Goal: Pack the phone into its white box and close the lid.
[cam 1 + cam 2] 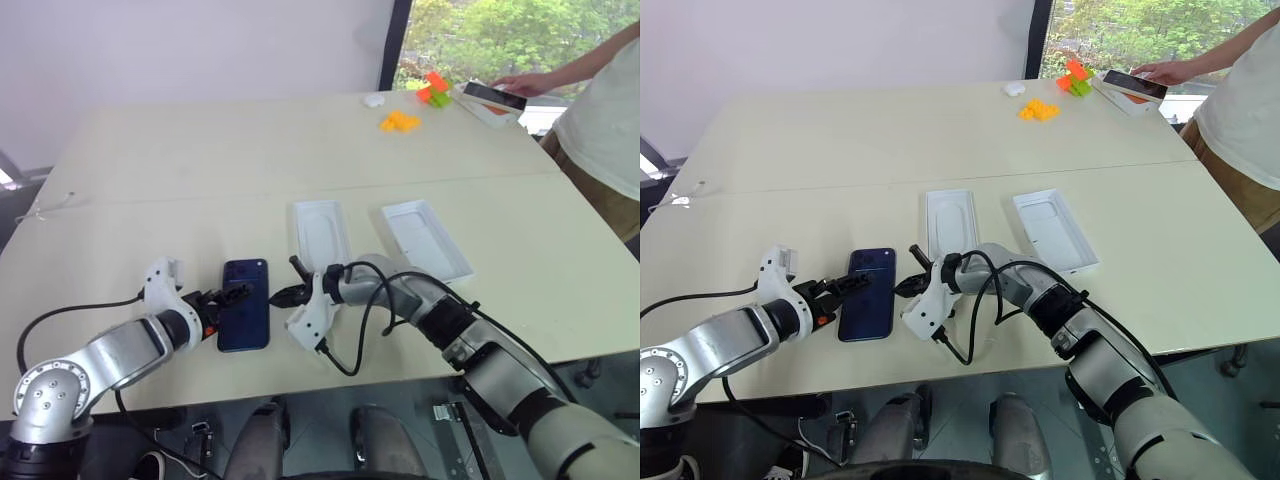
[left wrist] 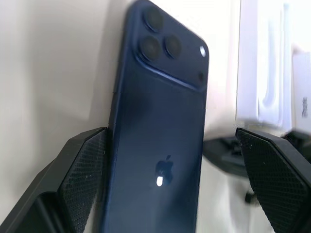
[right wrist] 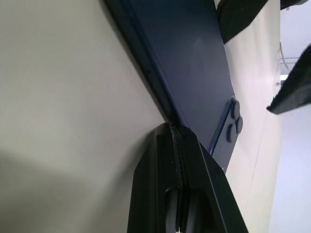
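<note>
My left gripper stands wide open, grasping nothing, its fingers straddling the middle of the phone. In the left wrist view one pad sits against the phone's long edge, the other well clear. The phone lies flat on the table, back up, long axis running away from me, camera cluster at the far end. My right gripper is clenched shut and empty, tips pressed to the phone's right edge. The left is better placed to grasp it. Beyond to the right lie two white trays, the nearer and the farther; I cannot tell which is the box.
</note>
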